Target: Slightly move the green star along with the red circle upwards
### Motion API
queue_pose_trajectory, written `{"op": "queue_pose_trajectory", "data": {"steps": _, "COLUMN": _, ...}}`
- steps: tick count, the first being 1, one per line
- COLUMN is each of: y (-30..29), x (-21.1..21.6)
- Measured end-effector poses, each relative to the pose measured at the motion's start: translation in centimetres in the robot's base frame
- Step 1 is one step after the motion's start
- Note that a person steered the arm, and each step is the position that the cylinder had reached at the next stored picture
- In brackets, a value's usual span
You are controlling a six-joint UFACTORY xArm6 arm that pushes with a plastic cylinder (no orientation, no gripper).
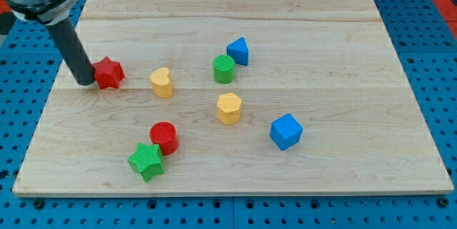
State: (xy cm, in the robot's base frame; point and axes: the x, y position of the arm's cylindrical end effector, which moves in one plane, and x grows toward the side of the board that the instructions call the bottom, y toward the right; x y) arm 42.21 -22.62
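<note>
The green star (147, 161) lies near the board's bottom left. The red circle (164, 137) sits just above and to its right, touching it. My tip (86, 82) rests on the board at the view's left, right beside the red star (109, 73) on that block's left. The tip is well above and to the left of the green star and red circle, apart from both.
A yellow heart (162, 83), a green cylinder (224, 68), a blue triangle (238, 51), a yellow hexagon (229, 108) and a blue cube (286, 131) lie across the wooden board (343, 36). A blue pegboard surrounds the board.
</note>
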Motion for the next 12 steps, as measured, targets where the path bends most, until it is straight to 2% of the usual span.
{"op": "queue_pose_trajectory", "data": {"steps": 1, "y": 1.4, "x": -1.5}}
{"op": "queue_pose_trajectory", "data": {"steps": 2, "y": 1.4, "x": -0.5}}
{"op": "queue_pose_trajectory", "data": {"steps": 3, "y": -0.7, "x": 8.6}}
{"op": "queue_pose_trajectory", "data": {"steps": 4, "y": 1.7, "x": 17.3}}
{"op": "queue_pose_trajectory", "data": {"steps": 5, "y": 3.3, "x": 19.7}}
{"op": "queue_pose_trajectory", "data": {"steps": 7, "y": 11.6, "x": 19.6}}
{"op": "queue_pose_trajectory", "data": {"steps": 12, "y": 11.2, "x": 18.0}}
